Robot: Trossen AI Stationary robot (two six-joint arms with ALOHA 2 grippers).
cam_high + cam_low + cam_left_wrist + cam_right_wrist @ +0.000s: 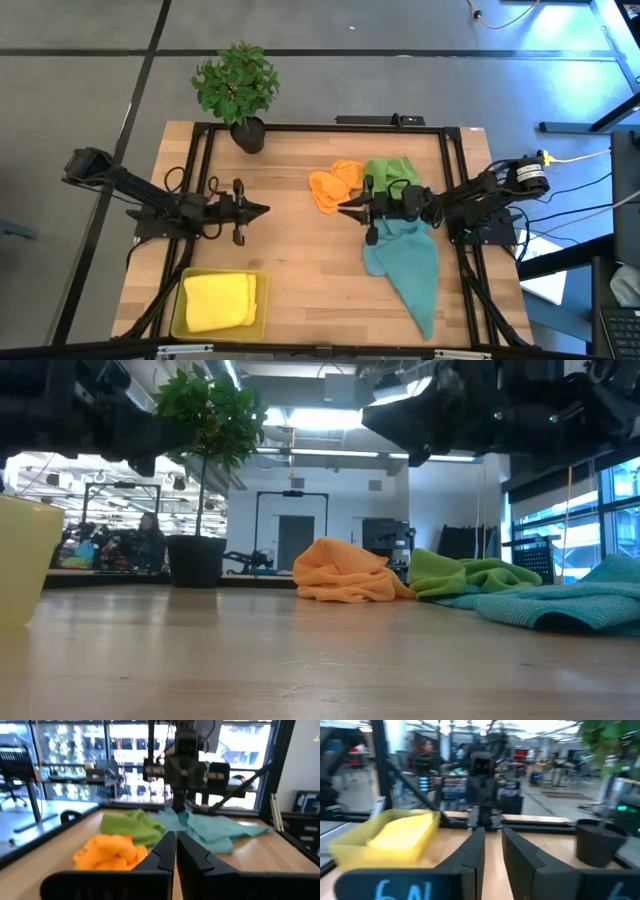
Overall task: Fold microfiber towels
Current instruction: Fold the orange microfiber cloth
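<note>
Towels everywhere: yellow towel folded in the tray, orange towel, green towel and teal towel heaped mid-table. Left gripper fingers pinched shut, empty; right gripper fingers narrowly apart, empty.

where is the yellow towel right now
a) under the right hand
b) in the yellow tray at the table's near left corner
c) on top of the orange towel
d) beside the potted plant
b: the high view shows the yellow towel lying folded inside the yellow tray at the near left corner, apart from the orange towel and the plant.
</note>
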